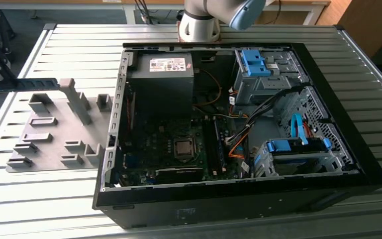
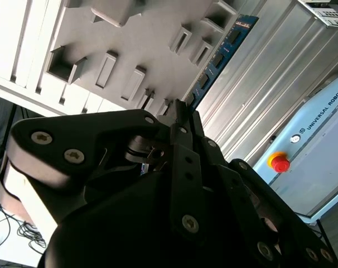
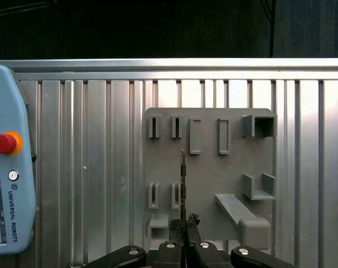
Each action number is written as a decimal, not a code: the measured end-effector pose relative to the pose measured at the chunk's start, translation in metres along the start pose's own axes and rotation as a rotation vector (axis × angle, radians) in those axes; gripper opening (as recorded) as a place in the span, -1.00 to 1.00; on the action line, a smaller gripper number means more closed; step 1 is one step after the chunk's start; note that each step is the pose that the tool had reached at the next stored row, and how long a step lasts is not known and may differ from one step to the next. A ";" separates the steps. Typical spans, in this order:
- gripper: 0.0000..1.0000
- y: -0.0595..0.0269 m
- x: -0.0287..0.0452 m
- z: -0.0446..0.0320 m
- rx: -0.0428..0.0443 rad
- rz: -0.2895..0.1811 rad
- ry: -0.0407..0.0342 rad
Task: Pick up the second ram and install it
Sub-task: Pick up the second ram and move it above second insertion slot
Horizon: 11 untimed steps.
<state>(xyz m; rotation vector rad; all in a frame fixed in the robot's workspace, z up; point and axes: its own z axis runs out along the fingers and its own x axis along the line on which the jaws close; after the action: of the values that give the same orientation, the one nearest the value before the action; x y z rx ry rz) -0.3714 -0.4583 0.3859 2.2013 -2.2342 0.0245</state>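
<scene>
End effector: the arm's end effector (image 3: pixel 184 224) has its fingers closed near the middle of the second ram (image 2: pixel 222 53), pinching both faces of the board
Second ram: lifted clear and held roughly level in the air over the grey fixture tray (image 1: pixel 51 134), at the exterior view's left and well apart from the computer
Fixture tray: a grey plate of pockets and upright stands, lying on the slatted metal bench (image 1: pixel 38 199) just beside the open case
Computer case: the black case (image 1: pixel 244 204) lies open on its side at the exterior view's right, with the motherboard (image 1: pixel 171 139) facing up and the long black memory slots (image 1: pixel 211 144) running near to far beside the processor socket
Step in hand: by the look of it, the carry from tray to board; pick-up is done, seating is not yet done
Doing it well: the grip sits near the middle, so both free ends can swing; a slow, level carry suits, high enough to clear the case wall and the orange cables (image 1: pixel 234 144), with the stick kept parallel to the slots
Risk: a tilted stick could jam in the slot rather than seat
</scene>
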 end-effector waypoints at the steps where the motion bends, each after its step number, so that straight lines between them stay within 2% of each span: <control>1: -0.72 -0.0008 0.0000 0.0000 0.0000 0.000 0.0000; 11: -0.72 -0.0095 -0.0001 0.0001 0.0000 0.000 0.0000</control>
<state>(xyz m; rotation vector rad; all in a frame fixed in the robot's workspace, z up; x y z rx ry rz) -0.3620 -0.4584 0.3859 2.2014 -2.2341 0.0244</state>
